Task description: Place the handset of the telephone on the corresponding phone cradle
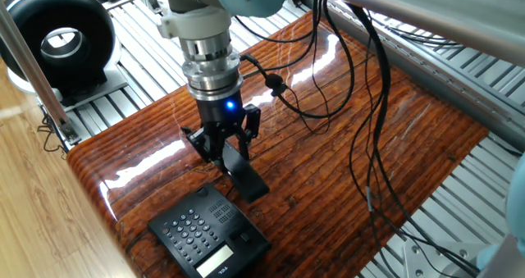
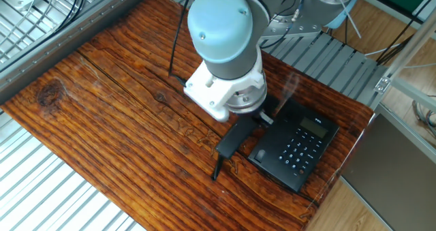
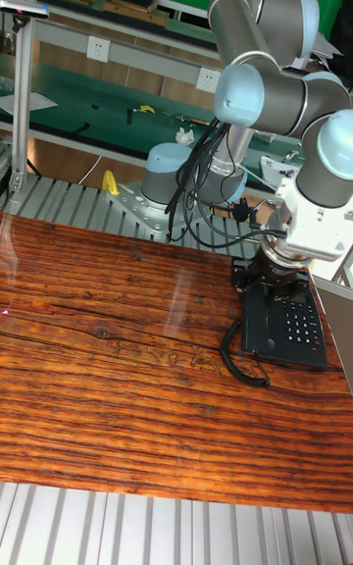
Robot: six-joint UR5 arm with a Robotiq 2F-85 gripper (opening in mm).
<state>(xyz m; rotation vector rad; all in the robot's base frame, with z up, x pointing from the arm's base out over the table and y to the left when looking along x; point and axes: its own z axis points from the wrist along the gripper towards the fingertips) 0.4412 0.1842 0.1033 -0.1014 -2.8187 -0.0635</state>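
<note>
One fixed view shows the gripper point(image 1: 222, 143) clamped on the handset point(image 1: 244, 174), carried tilted just beside the telephone point(image 1: 209, 231) at the worktop's edge, its phone cradle point(image 1: 243, 239) unfilled: seating remains.

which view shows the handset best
One fixed view: the handset hangs tilted in the gripper, mostly unobstructed. The other fixed view shows only its lower end; in the tall fixed view the gripper hides it.

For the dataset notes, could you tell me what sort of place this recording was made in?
Most likely a robotics lab or workshop: the wooden tabletop sits on aluminium rails, workbenches with wall sockets stand behind, and loose cables hang from the robot arm.
</note>
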